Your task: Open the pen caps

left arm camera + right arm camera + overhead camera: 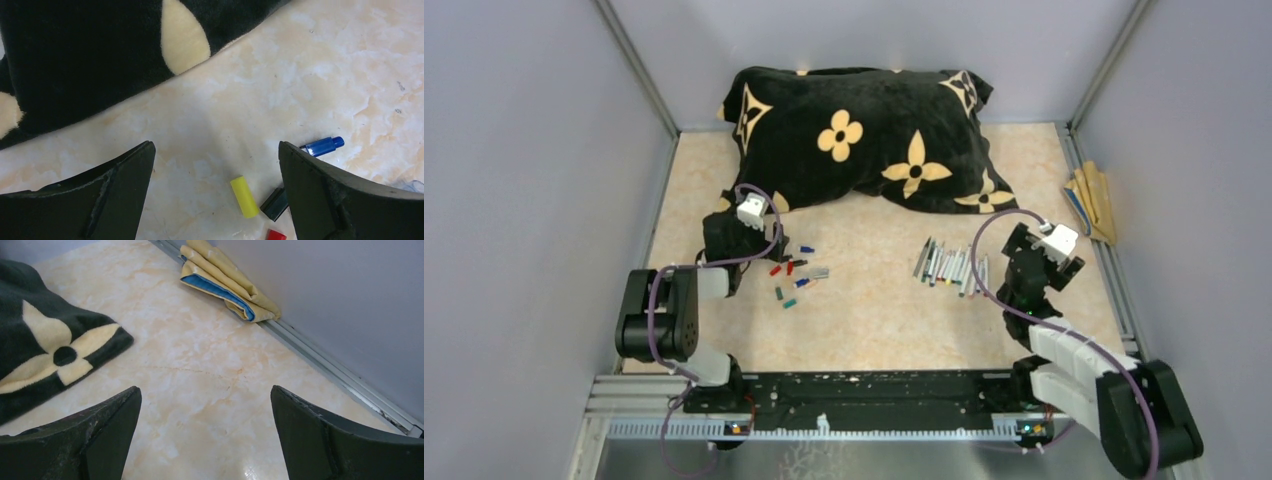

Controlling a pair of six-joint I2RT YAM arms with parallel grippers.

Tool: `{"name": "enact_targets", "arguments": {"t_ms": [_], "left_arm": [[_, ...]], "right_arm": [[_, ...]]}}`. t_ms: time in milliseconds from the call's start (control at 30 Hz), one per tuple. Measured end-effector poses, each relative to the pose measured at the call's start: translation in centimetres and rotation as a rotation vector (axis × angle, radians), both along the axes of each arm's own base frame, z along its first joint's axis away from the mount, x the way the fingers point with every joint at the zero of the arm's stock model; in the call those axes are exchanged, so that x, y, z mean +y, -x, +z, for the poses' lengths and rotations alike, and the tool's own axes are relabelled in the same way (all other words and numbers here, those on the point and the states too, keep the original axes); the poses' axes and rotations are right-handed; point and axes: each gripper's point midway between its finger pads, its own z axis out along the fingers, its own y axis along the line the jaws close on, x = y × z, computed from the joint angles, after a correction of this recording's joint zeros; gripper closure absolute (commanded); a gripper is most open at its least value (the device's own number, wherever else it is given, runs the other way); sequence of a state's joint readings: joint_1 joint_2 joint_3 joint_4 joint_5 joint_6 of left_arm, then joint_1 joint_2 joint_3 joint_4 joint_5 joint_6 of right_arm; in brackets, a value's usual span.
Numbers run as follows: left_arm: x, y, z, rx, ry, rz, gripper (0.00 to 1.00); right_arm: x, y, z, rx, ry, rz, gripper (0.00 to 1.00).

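Several loose pen caps [792, 272] in red, blue, green and grey lie scattered on the table left of centre. A row of pens [951, 265] with white and grey barrels lies right of centre. My left gripper [764, 238] is open and empty, low over the far-left edge of the caps. In the left wrist view [215, 145] a yellow cap [244, 196] lies between the fingers, with a black cap [274, 204] and a red cap [275, 235] by the right finger and a blue cap [324, 146] just beyond it. My right gripper [1029, 240] [205, 388] is open and empty over bare table right of the pens.
A black pillow with cream flowers [864, 135] fills the back of the table, also showing in the left wrist view [75, 60] and the right wrist view [45, 350]. A folded tan cloth with a blue lining lies against the right wall. Grey walls enclose three sides.
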State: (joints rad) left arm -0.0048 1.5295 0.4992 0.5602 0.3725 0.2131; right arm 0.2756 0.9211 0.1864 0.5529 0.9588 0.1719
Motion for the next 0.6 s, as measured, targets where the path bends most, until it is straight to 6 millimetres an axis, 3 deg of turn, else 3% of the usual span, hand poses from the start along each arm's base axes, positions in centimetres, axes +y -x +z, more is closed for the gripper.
{"name": "enact_targets", "arguments": {"t_ms": [333, 467, 600], "left_arm": [[0.4, 1.3, 1.2, -0.208, 0.032, 0.051, 0.01], [0.5, 3.0, 0.3, -0.228, 0.038, 0.055, 0.01], [0.5, 1.5, 2.1, -0.281, 0.042, 0.059, 0.01]], "right_arm": [[-0.1, -2.9, -3.4, 0.046, 0.028, 0.044, 0.01], [1.6, -4.5, -4.1, 0.049, 0.061, 0.177, 0.01], [3.4, -4.2, -4.6, 0.016, 0.1, 0.331, 0.01]]}}
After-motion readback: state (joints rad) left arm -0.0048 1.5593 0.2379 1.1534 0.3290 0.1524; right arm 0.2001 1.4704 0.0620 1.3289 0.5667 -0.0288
